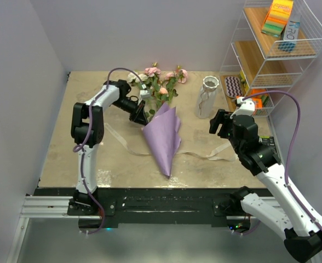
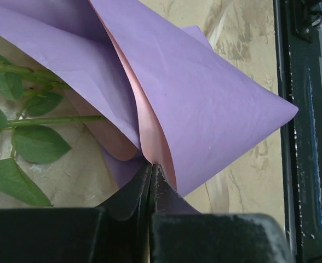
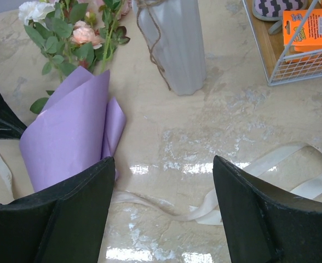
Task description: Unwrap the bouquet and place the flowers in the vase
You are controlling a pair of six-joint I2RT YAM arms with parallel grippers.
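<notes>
Your left gripper (image 2: 151, 171) is clamped on the paper (image 2: 205, 98) at the cone's open end, the bouquet (image 1: 164, 137) lying tip toward the near edge, flowers (image 1: 162, 82) toward the far wall, left of the vase (image 1: 207, 97); your right gripper (image 1: 218, 123) hangs wide and empty near it.

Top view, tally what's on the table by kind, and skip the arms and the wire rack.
vase: 1
lilac paper cone: 1
bunch of roses: 1
cream ribbon: 1, which looks like a single loose strip
black-and-green item: 1
Total: 5
</notes>
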